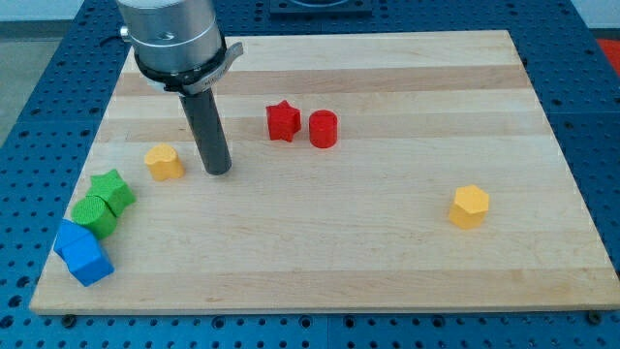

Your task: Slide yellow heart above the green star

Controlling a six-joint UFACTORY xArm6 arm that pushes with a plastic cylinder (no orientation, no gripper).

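Note:
The yellow heart point(165, 162) lies on the wooden board at the view's left. The green star point(112, 190) lies just below and left of it, close to the board's left edge, with a small gap between them. My tip point(218, 171) rests on the board just to the right of the yellow heart, a short gap away, not touching it. The rod rises from there toward the view's top left.
A green cylinder touches the green star's lower left. Blue blocks point(81, 252) lie below that near the board's bottom left corner. A red star point(283, 121) and red cylinder point(323, 129) sit at centre top. A yellow hexagon point(469, 206) lies at the right.

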